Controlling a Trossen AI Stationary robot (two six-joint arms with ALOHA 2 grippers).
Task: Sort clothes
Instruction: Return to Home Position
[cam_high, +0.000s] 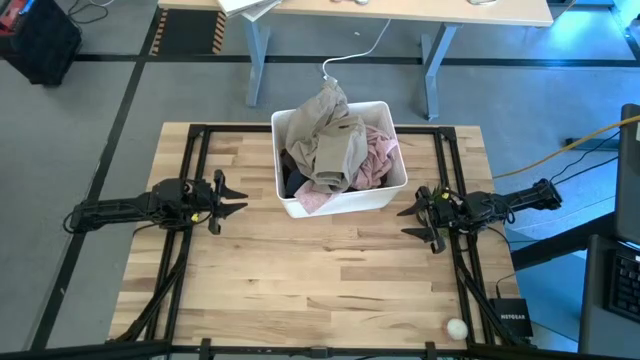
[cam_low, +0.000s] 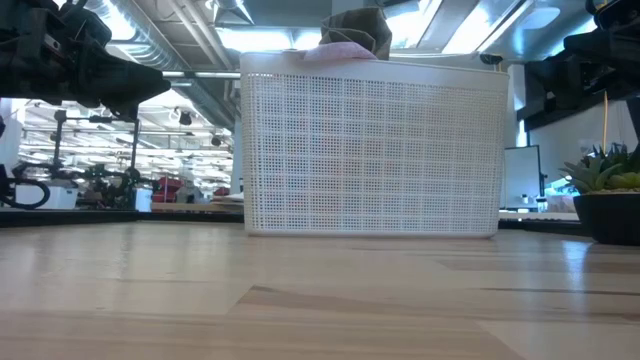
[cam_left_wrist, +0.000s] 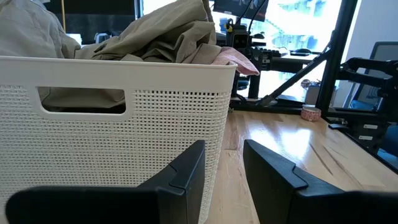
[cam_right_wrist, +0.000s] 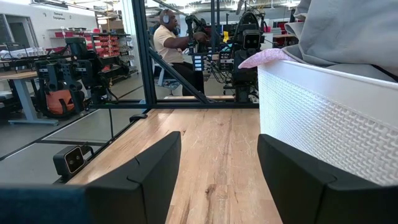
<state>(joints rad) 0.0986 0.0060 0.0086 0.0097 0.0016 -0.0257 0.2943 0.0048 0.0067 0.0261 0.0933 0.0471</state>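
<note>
Wooden table (cam_high: 330, 280), clothes (cam_high: 335, 148) in bin (cam_high: 345, 200), NETGEAR box (cam_high: 513, 318)

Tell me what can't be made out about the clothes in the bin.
- Dark garment: mostly buried under the khaki garment in the high view; one piece or two is unclear.
- Bin contents: the low view's perforated wall hides all but the top.
- Pink garment: only an edge shows past the rim in the left wrist view.

Bright even overhead light, soft shadows; ceiling glare behind bin (cam_low: 370, 150), blurred foreground tabletop (cam_low: 300, 310)
</note>
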